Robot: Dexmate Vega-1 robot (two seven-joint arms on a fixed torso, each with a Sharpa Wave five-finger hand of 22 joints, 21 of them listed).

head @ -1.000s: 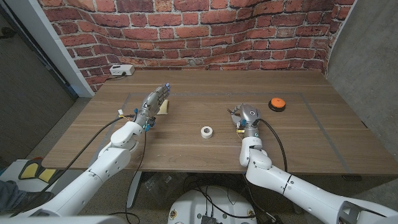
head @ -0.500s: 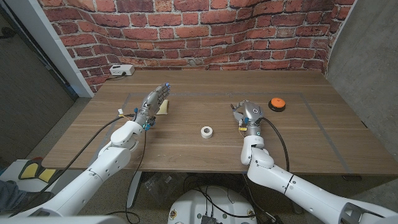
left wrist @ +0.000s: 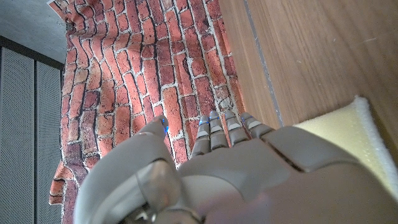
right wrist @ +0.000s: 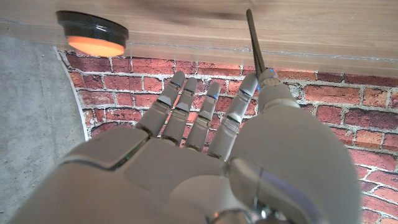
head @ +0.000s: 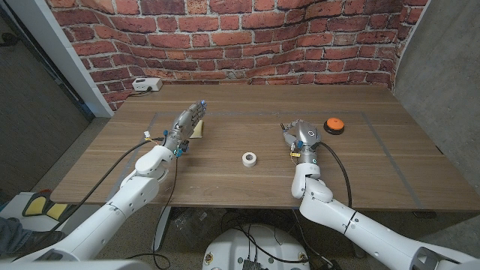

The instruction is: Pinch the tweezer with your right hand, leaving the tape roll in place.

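My right hand (head: 299,135) has moved a little farther up the bench (head: 225,180) toward the orange puck (head: 334,125). Its fingers (right wrist: 186,109) are extended beside the tweezer (right wrist: 255,43); whether they pinch it, I cannot tell. The tape (head: 249,158) has stayed in place. Left hand (head: 184,124) is unchanged, fingers released.

White tape roll (head: 249,158), orange-topped black disc (head: 334,124), red-brick wall (head: 247,37).

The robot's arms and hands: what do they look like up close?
Both arms are smooth, glossy white shells with rounded joints, and a black cable loops along each. The left hand and right hand are grey metal-looking, with jointed fingers ending in paler tips, plus small blue and yellow bits at the wrists.
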